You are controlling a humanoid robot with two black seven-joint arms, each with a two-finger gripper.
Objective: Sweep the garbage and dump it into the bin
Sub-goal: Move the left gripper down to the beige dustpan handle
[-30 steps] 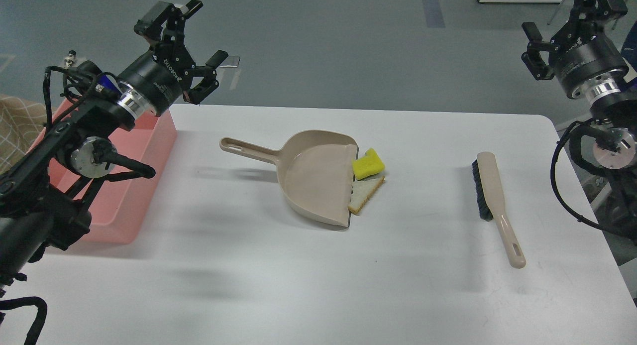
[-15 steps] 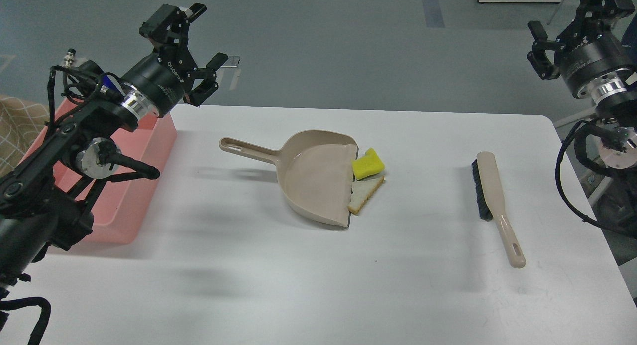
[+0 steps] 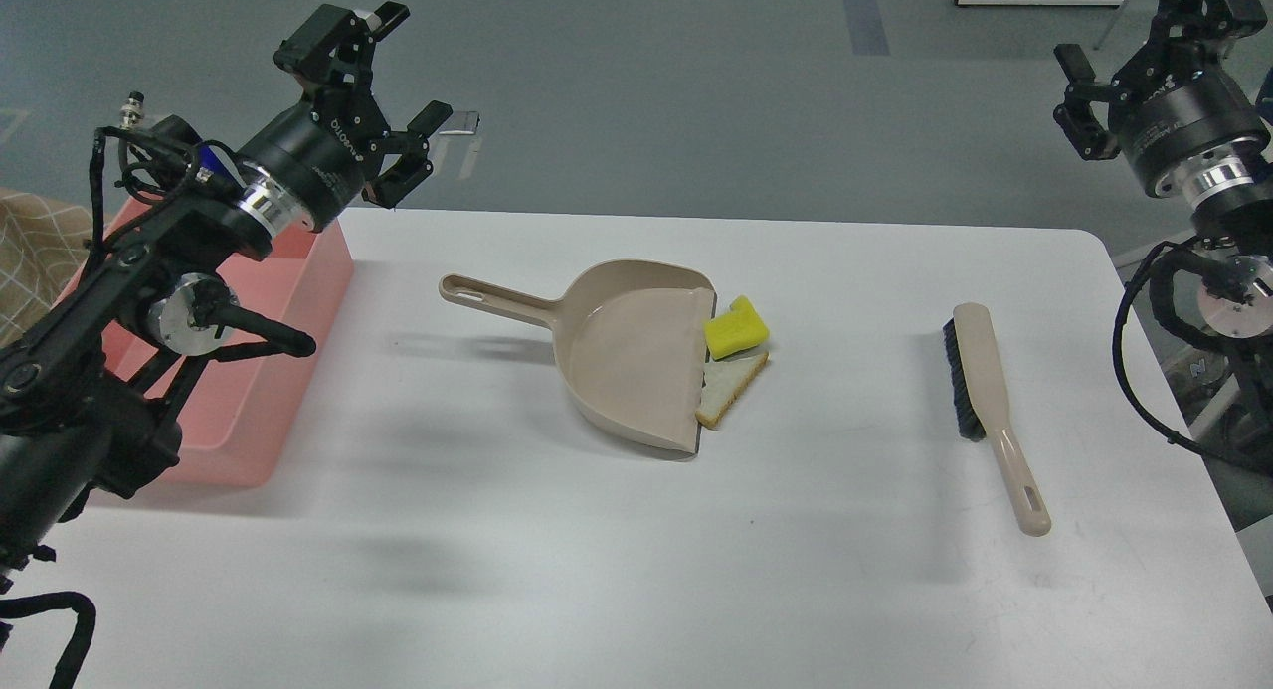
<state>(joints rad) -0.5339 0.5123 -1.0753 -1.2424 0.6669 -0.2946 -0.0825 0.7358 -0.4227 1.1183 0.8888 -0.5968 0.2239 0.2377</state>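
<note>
The yellow sponge chunk (image 3: 737, 327) and the triangular bread slice (image 3: 730, 384) lie on the white table, touching the open lip of the beige dustpan (image 3: 629, 350). The pink bin (image 3: 257, 371) stands at the table's left edge, partly hidden by my left arm. The beige brush (image 3: 987, 400) with black bristles lies at the right. My left gripper (image 3: 383, 83) is open and empty, raised above the bin's far corner. My right gripper (image 3: 1144, 43) is raised at the top right, open and empty, far above the brush.
The table's far edge runs behind the dustpan, with grey floor beyond. The dustpan's handle (image 3: 487, 298) points left toward the bin. A patterned beige cloth (image 3: 35, 257) lies left of the bin. Cables hang from my right arm past the table's right edge.
My left gripper has not moved. My right gripper has moved a little to the right. The garbage, dustpan and brush have not moved.
</note>
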